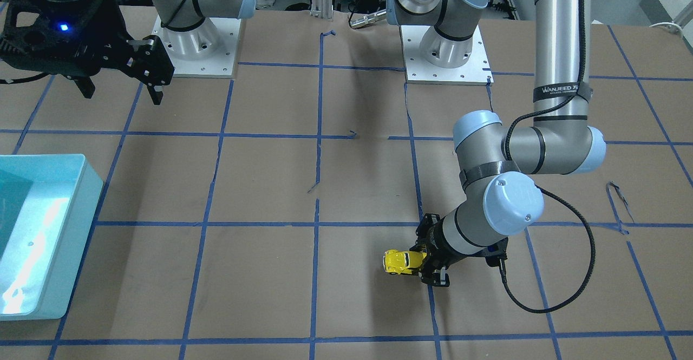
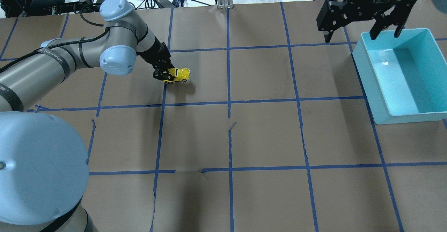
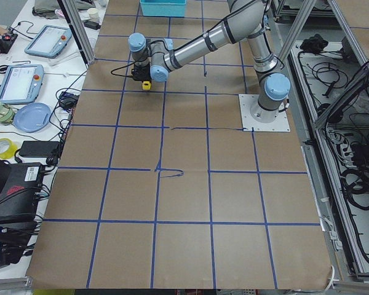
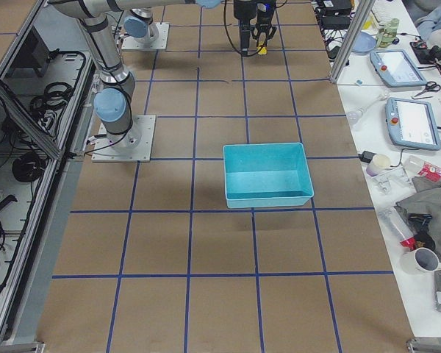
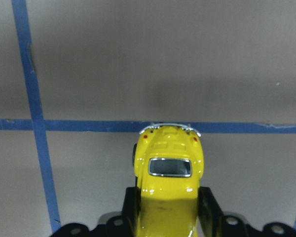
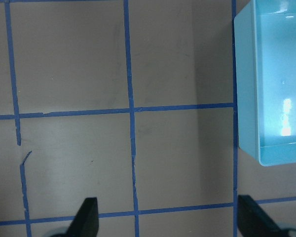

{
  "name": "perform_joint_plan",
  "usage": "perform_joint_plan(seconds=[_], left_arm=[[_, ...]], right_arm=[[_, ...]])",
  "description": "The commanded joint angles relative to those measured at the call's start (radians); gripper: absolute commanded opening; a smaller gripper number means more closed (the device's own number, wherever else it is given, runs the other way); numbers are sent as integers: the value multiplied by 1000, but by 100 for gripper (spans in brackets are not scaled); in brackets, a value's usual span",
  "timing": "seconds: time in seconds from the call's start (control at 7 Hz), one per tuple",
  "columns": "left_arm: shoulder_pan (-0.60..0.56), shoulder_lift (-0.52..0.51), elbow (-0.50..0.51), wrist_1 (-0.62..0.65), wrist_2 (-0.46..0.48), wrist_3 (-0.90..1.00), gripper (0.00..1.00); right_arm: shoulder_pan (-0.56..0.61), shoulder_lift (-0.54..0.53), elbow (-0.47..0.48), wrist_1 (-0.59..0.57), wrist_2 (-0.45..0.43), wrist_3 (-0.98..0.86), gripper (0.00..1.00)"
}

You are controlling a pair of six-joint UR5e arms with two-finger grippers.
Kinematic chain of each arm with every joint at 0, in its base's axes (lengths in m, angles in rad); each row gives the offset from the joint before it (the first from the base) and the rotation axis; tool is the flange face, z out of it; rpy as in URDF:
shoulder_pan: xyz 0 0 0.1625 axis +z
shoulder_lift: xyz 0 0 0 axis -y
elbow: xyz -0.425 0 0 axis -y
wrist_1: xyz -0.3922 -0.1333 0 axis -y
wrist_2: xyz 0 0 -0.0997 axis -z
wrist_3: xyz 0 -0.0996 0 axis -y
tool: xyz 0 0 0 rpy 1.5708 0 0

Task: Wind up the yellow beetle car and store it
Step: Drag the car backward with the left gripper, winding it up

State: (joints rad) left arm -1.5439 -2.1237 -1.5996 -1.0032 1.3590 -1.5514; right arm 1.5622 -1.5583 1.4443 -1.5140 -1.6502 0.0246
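The yellow beetle car [image 1: 399,261] is gripped at one end between the black fingers [image 5: 207,207] of my left gripper [image 1: 427,265], which is shut on it. The car sticks out level from the gripper, low over the brown table. I cannot tell whether its wheels touch. It also shows in the overhead view [image 2: 178,74] and the left wrist view [image 5: 168,173], with its small window and chrome bumper facing away. My right gripper [image 2: 359,35] is open and empty, high above the table beside the bin, and also shows in the right wrist view [image 6: 167,219].
A light-blue open bin [image 2: 365,71] stands on the robot's right side of the table, and also shows in the front-facing view [image 1: 89,178] and the right wrist view [image 6: 246,98]. Blue tape lines grid the brown table. Both arm bases [image 1: 197,46] stand at the robot's edge.
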Motion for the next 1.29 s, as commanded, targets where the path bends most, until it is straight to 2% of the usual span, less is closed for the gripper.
perform_joint_plan(seconds=[0.0,0.71,1.14], left_arm=[[-1,-13,1,-2,2,16,0],[14,-41,12,0,2,46,0],[83,-42,1,-2,2,111,0]], right_arm=[[-1,1,1,0,0,0,100],[-1,0,2,2,-2,0,100],[1,0,1,0,4,0,100]])
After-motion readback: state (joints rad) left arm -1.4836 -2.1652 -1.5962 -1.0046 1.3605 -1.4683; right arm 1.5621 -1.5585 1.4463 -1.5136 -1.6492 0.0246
